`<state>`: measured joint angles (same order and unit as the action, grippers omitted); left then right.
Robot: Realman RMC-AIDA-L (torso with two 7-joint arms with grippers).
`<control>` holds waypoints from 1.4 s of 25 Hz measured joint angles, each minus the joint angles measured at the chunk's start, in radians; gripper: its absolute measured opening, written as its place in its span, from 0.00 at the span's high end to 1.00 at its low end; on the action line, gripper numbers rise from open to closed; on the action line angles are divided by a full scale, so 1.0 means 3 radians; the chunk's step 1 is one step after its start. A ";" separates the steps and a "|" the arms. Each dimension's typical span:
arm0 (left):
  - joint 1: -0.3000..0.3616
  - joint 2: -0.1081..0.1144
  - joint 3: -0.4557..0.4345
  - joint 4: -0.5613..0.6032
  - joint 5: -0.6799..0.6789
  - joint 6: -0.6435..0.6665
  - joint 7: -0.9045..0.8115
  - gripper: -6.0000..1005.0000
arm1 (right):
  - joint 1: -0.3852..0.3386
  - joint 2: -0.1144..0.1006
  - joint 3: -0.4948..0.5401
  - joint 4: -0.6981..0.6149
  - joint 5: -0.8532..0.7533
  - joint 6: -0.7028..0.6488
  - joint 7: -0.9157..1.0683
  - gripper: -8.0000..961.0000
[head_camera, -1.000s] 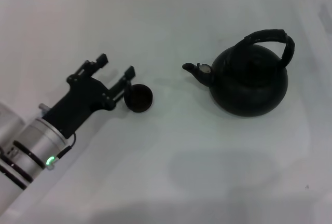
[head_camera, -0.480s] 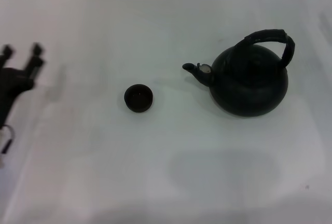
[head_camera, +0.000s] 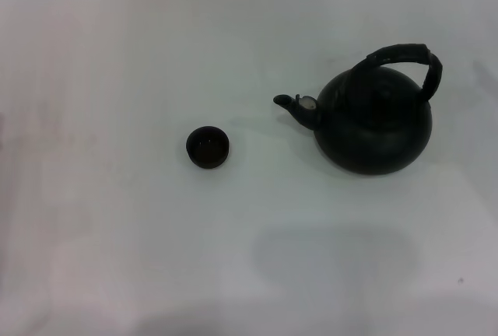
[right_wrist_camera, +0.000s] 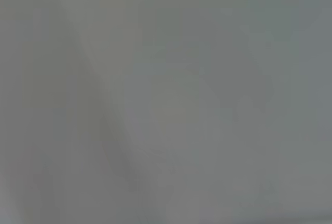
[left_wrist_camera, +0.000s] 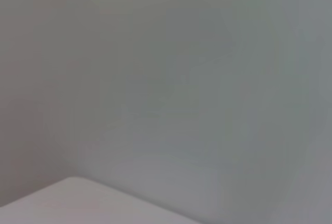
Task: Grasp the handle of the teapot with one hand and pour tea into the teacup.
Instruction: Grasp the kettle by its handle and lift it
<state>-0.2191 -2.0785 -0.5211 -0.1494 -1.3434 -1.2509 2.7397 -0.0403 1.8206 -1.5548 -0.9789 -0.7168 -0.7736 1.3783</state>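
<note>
In the head view the large round black teapot stands upright on the white table at the right, its short spout pointing left. Its thick black arched handle rises over the top. The small dark teacup sits alone to the left of the spout, apart from the pot. Any tea inside the cup cannot be made out. Neither gripper shows in the head view. Both wrist views show only a plain grey-white surface, with no fingers and no task object.
The white table stretches around both objects. A pale corner shows in the left wrist view.
My left gripper, which stood right beside the teacup a second ago, has drawn back to the left and left the head view. The teacup and teapot have stayed in place.
</note>
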 joint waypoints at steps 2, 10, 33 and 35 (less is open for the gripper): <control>-0.0015 0.0000 0.0001 0.0004 -0.0006 0.0060 -0.0002 0.26 | -0.0090 -0.0036 0.0128 -0.0378 -0.0753 0.0020 0.0684 0.13; -0.0099 -0.0018 -0.0033 -0.0075 -0.0305 0.0264 -0.0005 0.26 | 0.0004 0.0397 0.1252 -0.1283 -0.3682 -0.1163 0.2747 0.13; -0.0024 -0.0010 0.0001 -0.0130 -0.0265 0.0290 -0.0585 0.38 | 0.0146 0.0669 0.0861 -0.1457 -0.4401 -0.1012 0.3181 0.14; -0.0025 -0.0004 0.0003 -0.0119 -0.0190 0.0280 -0.0603 0.39 | 0.0187 0.0667 0.0860 -0.1380 -0.4371 -0.0999 0.3182 0.14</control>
<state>-0.2266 -2.0797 -0.5202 -0.1851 -1.4003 -1.1670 2.5588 0.0158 2.0208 -1.2968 -1.3931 -2.0281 -1.0732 2.3328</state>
